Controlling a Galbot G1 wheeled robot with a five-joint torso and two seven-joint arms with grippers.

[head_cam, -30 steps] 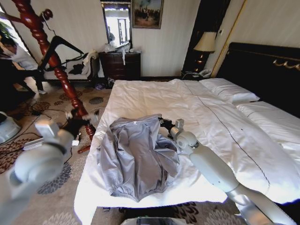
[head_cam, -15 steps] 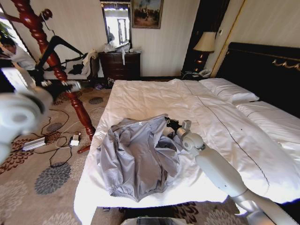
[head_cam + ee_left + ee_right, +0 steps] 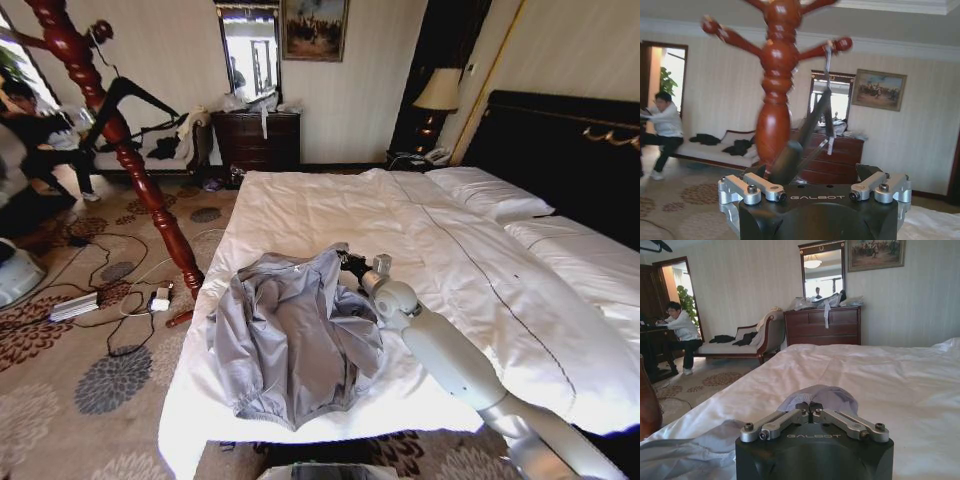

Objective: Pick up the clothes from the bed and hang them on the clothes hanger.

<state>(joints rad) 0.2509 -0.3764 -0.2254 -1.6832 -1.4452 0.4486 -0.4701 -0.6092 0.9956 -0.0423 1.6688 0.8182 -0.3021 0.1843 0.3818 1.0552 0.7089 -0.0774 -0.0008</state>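
A: Gone up and away to the left since half a second ago, that left arm, off toward the red-brown coat stand (image 3: pixel 120 130). Drawn back a touch too, the right gripper (image 3: pixel 345 262), in against the top edge of the jacket (image 3: pixel 290 335).

B: Any writing?

A: GALBOT, in pale capitals on the black body of both grippers, plain in each wrist view. Also a small white label (image 3: pixel 297 262) inside the jacket's collar, too small to read.

B: And the look of the jacket?

A: Light grey-blue, thin, heavily creased. Spread on the near left part of the bed (image 3: pixel 330 200), collar toward the bed's far side, gathered hem toward the near side, one sleeve trailing to the bed's left edge. Raised into a small peak at the upper right corner.

B: Right fingers?

A: Clenched on that peak. From the right wrist view, gripper (image 3: pixel 809 410) tips pressed together with a fold of grey-blue cloth bunched just beyond them, white duvet behind.

B: Left fingers?

A: Released, spread wide. Left gripper (image 3: pixel 816 192) held up close before the coat stand, near the black clothes hanger (image 3: pixel 815 115) hooked on one of the stand's pegs. One sloping arm of the hanger coming down between the fingers; touching or not, cannot tell.
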